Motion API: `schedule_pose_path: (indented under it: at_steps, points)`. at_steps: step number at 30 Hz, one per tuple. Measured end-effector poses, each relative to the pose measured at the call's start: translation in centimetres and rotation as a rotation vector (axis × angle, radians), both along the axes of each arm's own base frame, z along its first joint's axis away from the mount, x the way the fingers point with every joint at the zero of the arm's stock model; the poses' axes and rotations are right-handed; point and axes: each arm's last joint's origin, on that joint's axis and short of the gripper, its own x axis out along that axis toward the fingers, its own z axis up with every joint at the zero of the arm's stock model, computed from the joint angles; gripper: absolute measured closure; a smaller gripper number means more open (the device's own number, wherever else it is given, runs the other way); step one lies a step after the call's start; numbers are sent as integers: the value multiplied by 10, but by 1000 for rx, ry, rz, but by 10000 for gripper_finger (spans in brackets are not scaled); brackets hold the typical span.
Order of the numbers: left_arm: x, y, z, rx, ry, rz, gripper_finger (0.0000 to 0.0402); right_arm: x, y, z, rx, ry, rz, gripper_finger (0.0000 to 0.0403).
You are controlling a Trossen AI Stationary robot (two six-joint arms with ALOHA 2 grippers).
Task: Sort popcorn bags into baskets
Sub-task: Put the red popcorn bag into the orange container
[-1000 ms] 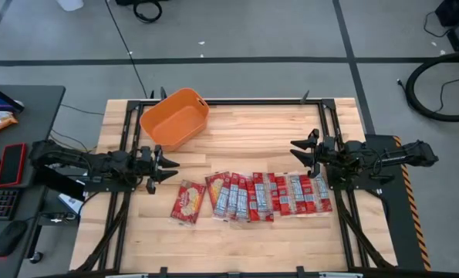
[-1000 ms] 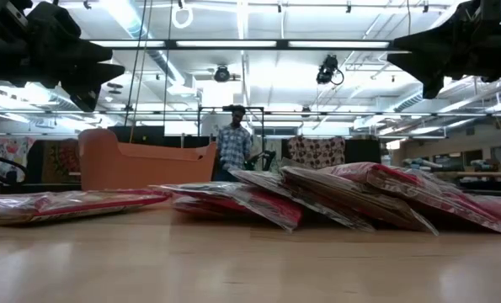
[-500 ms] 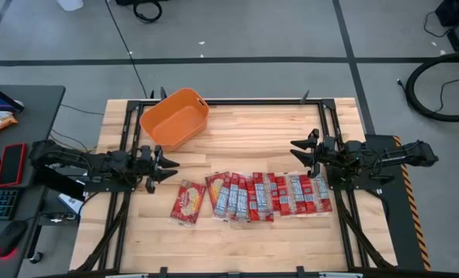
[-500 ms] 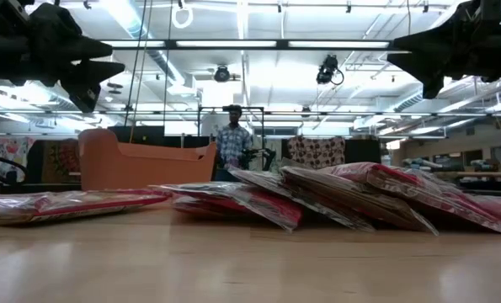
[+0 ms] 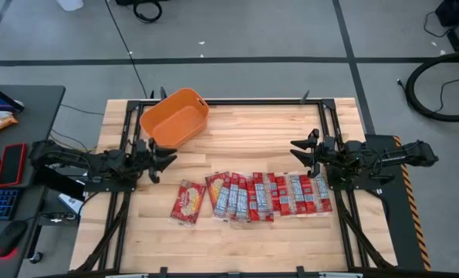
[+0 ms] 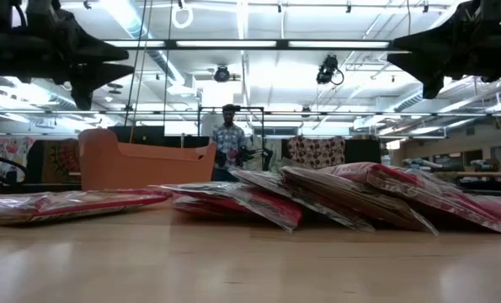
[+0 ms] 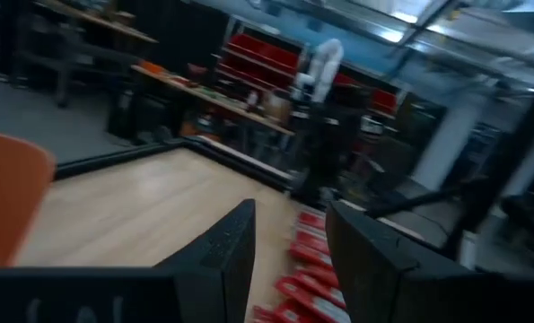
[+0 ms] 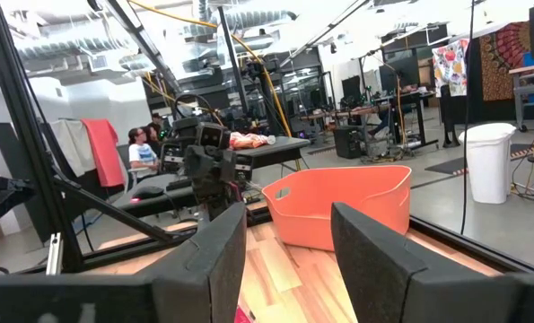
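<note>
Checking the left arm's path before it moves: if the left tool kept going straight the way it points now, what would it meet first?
The way looks free at first. The left tool is open, raised above the table, pointing across it toward the right arm's tool. The popcorn bags lie lower and to one side; depth is unclear.

No legible text, brand name, number or sign appears in any view. The popcorn bags [image 5: 252,197] carry white and yellow print, but it is too small in the high view and too oblique in the low view to be read. The orange basket [image 5: 175,117] shows no marking, and no sign in the room beyond the tabletop [image 5: 252,131] can be made out.
</note>
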Motion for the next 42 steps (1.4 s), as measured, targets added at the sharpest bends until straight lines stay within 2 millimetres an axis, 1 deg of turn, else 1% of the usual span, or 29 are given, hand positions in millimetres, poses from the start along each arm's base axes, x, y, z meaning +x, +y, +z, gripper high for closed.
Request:
schedule_pose_path:
  at_steps: [2, 5, 9, 11, 13, 18, 20, 23, 27, 32, 37, 42]
  points:
    - [0, 1, 0, -2, 2, 23, 260, 0, 0, 0, 0, 0, -1, 233]
    - [0, 0, 2, 21, 16, 8, 260, 0, 0, 0, 0, 0, 0, 233]
    - [7, -3, 18, 45, 84, -90, 260, 0, 0, 0, 0, 0, 0, 233]
    - [12, -4, 23, 66, 168, -108, 260, 0, 0, 0, 0, 0, 0, 233]
    - [18, -5, 21, 104, 269, -110, 260, 0, 0, 0, 0, 0, 0, 233]
    - [38, -9, 18, 162, 417, -134, 260, 0, 0, 0, 0, -1, 0, 233]
    - [47, -11, 16, 129, 465, -176, 260, 0, 0, 0, 0, -2, 0, 233]
    - [61, -16, 15, 17, 512, -244, 260, 0, 0, 0, 0, -6, 0, 233]
    - [74, -20, 8, -109, 657, -276, 260, 0, 0, 1, 1, -7, 0, 233]
    - [94, -27, 3, -123, 772, -281, 260, 0, 0, 1, 0, -7, 0, 233]
    - [115, -33, 2, -84, 866, -316, 260, 0, 0, 1, 0, -7, 0, 233]
    - [129, -38, 2, -165, 1010, -313, 260, 0, 0, 1, 1, -7, 0, 233]
